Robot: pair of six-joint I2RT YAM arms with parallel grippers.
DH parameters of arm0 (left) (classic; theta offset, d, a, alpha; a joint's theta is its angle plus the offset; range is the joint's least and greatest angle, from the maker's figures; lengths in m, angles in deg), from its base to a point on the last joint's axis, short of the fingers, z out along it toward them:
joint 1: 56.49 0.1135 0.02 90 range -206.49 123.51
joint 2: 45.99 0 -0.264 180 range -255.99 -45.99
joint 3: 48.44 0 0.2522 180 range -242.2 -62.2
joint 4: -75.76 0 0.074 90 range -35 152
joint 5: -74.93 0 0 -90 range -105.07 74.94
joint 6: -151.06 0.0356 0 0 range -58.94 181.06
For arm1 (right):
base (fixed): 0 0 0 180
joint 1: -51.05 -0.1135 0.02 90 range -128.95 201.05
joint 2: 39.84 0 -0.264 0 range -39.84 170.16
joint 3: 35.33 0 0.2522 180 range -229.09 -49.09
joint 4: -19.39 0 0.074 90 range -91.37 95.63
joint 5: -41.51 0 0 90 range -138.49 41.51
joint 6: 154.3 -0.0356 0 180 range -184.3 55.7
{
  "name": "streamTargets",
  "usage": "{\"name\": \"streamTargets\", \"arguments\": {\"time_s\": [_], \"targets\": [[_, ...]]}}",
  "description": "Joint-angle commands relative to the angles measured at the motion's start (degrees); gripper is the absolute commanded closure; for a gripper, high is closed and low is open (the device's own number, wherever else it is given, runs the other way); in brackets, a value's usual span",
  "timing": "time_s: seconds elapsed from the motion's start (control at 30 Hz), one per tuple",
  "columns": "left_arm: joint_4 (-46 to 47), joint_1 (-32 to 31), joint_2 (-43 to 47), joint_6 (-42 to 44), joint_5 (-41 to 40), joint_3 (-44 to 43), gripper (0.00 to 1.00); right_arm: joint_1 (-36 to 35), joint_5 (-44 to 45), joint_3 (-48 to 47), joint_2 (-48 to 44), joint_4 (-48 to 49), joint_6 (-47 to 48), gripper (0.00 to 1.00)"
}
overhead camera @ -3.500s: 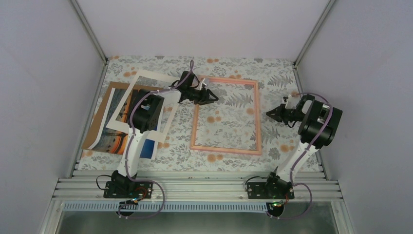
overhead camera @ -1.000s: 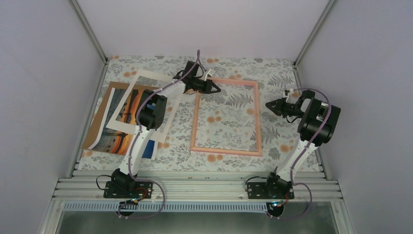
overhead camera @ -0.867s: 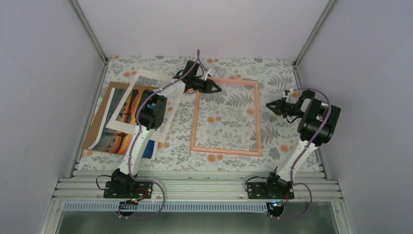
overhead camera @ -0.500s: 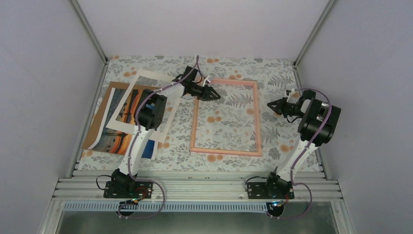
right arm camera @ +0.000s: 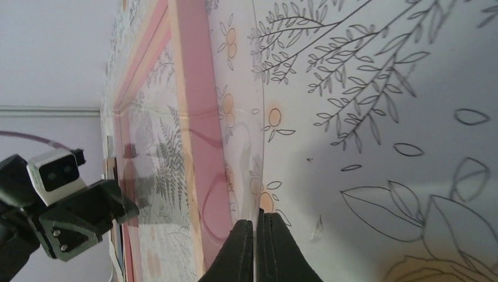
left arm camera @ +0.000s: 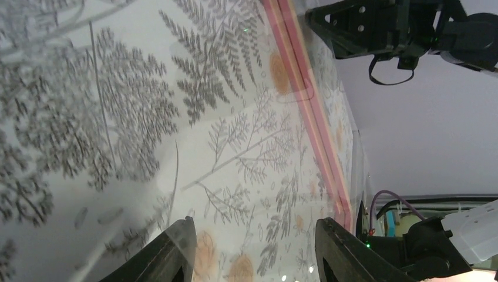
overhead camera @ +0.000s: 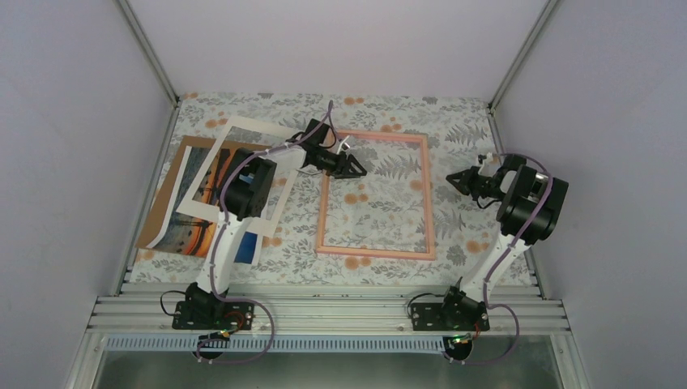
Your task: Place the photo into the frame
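**Top view.** The insertion is not yet done. The photo [overhead camera: 188, 233] is lying well apart from the frame [overhead camera: 377, 250], at its 9 o'clock, under a white mat [overhead camera: 243, 130] and on a brown backing [overhead camera: 158, 207]. Only the tablecloth [overhead camera: 462, 121] is showing through the frame. The left gripper [overhead camera: 356, 170] is hovering at the frame's 11 o'clock corner. The right gripper [overhead camera: 450, 177] is sitting just outside the frame at 2 o'clock. The left arm is hiding part of the mat and photo.

**Left wrist view.** The left gripper [left arm camera: 252, 247] is standing with its fingers apart, holding nothing. The frame [left arm camera: 305, 100] is running toward 1 o'clock. Faint edges are suggesting a clear sheet, which cannot be confirmed.

**Right wrist view.** The right gripper [right arm camera: 258, 247] is showing its fingers pressed together. The frame [right arm camera: 194, 117] is lying at 10 o'clock. A thin line is rising from the tips, and whether anything is being pinched cannot be told.
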State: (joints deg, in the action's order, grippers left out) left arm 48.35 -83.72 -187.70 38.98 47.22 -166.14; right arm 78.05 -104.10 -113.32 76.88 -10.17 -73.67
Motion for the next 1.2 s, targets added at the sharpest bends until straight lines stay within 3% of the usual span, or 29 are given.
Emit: {"name": "streamTargets", "arguments": {"time_s": [0.0,0.2,0.4,0.53,0.6,0.73,0.87,0.93,1.17], "targets": [[7.5,-0.73,5.67,-2.77,-3.86,6.05,0.48,1.46,2.0,1.56,-2.05,2.88,-2.62,0.96],[12.14,-1.87,4.34,-6.74,-4.78,5.98,0.52,1.25,-0.23,4.31,-3.04,4.58,-3.24,0.96],[12.2,-2.47,3.32,-7.62,-4.61,1.05,0.7,1.08,-2.56,5.24,-3.31,3.48,-0.38,0.96],[4.06,-2.38,4.39,-3.76,-5.54,-2.5,0.88,0.5,-2.67,3.63,-3.63,1.01,1.79,0.96],[0.59,-1.91,5.14,-3.91,-5.38,-2.09,0.97,-0.25,-2.82,3.31,-4.22,-0.58,3.12,0.89],[0.99,-0.47,9.25,-7.71,-5.13,4.96,0.98,-1.94,-3.01,3.4,-6.46,-3.08,5.58,0.61],[0.81,0.43,12.57,-9.88,-7.24,9.12,0.97,-2.67,-1.06,3.51,-7.99,-4.73,7.31,0.44],[1.43,0.57,13.59,-10.62,-8.76,10.45,0.98,-2.72,-0.63,3.37,-7.83,-5.26,7.88,0.41],[2.77,0.59,11.64,-12.14,-11.2,10.22,0.98,-3.16,-0.43,3.84,-6.1,-7.07,8.91,0.42]]}}
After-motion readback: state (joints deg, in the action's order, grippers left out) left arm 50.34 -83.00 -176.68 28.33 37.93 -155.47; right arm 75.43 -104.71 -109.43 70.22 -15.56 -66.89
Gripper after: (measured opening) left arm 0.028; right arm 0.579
